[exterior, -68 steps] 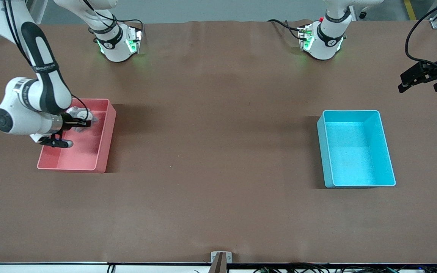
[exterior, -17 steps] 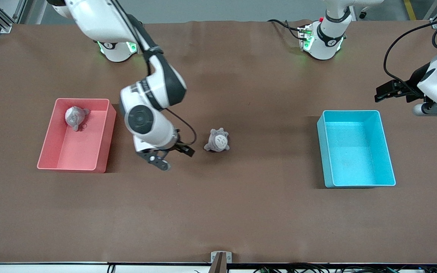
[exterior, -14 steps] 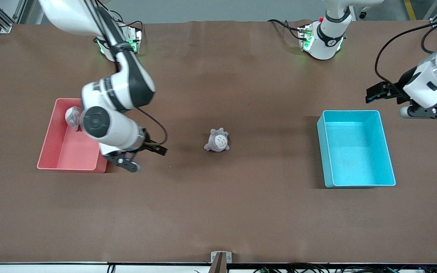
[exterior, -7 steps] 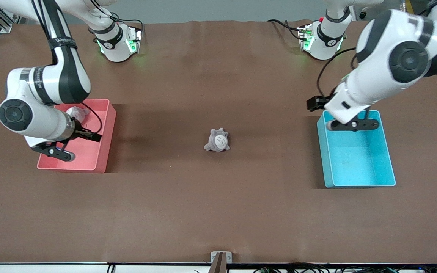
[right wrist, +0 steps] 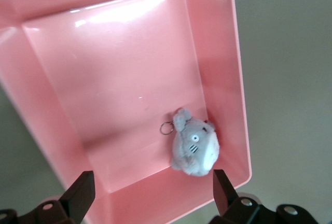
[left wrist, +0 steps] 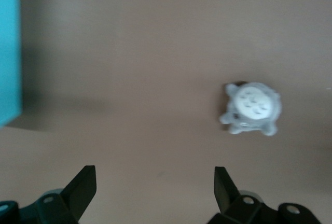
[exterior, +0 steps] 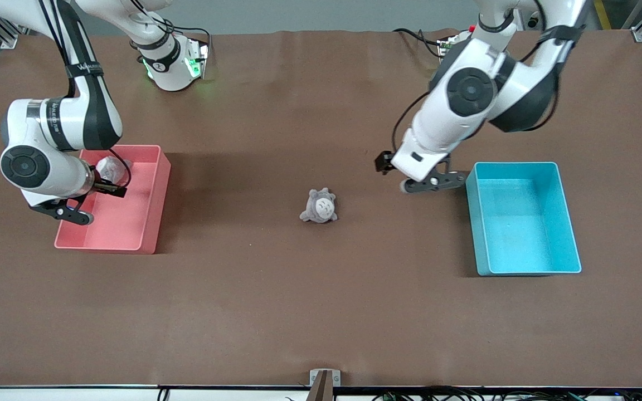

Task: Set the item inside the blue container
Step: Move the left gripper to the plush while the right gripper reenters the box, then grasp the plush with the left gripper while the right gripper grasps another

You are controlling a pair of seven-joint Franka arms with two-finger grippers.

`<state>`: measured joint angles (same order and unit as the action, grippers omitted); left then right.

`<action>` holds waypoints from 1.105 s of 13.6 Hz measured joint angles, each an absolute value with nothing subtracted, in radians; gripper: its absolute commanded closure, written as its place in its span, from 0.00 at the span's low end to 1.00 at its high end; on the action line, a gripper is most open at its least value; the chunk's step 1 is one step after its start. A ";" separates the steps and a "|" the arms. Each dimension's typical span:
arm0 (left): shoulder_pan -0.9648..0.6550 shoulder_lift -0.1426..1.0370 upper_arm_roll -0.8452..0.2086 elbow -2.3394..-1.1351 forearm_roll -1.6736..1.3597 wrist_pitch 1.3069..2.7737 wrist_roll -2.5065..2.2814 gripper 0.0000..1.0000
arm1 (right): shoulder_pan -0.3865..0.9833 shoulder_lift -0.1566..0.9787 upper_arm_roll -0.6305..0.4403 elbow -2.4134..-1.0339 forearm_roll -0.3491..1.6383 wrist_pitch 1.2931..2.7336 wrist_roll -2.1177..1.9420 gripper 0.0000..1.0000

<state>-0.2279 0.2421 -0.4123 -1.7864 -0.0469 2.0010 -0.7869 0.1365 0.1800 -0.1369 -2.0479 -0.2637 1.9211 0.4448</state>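
A small grey plush toy (exterior: 319, 205) lies on the brown table near its middle, and it also shows in the left wrist view (left wrist: 251, 108). The blue container (exterior: 521, 223) stands empty toward the left arm's end; one edge of it (left wrist: 9, 47) shows in the left wrist view. My left gripper (exterior: 396, 175) hangs open over bare table between the plush and the container, holding nothing (left wrist: 154, 187). My right gripper (exterior: 98, 203) is open and empty over the pink bin (exterior: 131, 223).
The pink bin (right wrist: 119, 79) stands toward the right arm's end. A second grey plush (right wrist: 194, 149) with a key ring lies in one of its corners, partly hidden by the right arm in the front view (exterior: 108, 167).
The left arm has swung from the blue container's end toward the middle plush. The right arm has gone back from the table's middle to over the pink bin. The left gripper stayed open; the right one has opened.
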 measured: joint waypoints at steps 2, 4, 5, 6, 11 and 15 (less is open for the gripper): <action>-0.307 0.283 -0.413 -1.796 -0.047 2.113 -0.880 0.00 | 0.124 0.178 -0.137 -2.091 -0.289 1.959 0.474 0.00; -0.362 0.334 -0.412 -1.799 -0.029 2.214 -0.907 0.00 | 0.119 0.177 -0.136 -2.141 -0.307 2.010 0.506 0.00; -0.383 0.365 -0.411 -1.800 0.002 2.265 -0.908 0.00 | 0.111 0.177 -0.136 -2.173 -0.314 2.049 0.515 0.00; -0.401 0.400 -0.411 -1.800 0.030 2.323 -0.911 0.00 | 0.095 0.177 -0.136 -2.205 -0.317 2.089 0.519 0.00; -0.454 0.592 -0.399 -1.747 0.139 2.508 -0.987 0.00 | 0.041 0.180 -0.136 -2.282 -0.340 2.148 0.519 0.00; -0.488 0.696 -0.349 -1.642 0.152 2.520 -1.008 0.00 | 0.019 0.209 -0.135 -2.326 -0.342 2.203 0.529 0.00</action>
<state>-0.4884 0.6963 -0.3486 -1.6421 0.1517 2.5202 -1.0077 0.0187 0.2092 -0.1352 -2.3264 -0.3425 2.2034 0.5291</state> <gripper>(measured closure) 0.000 0.000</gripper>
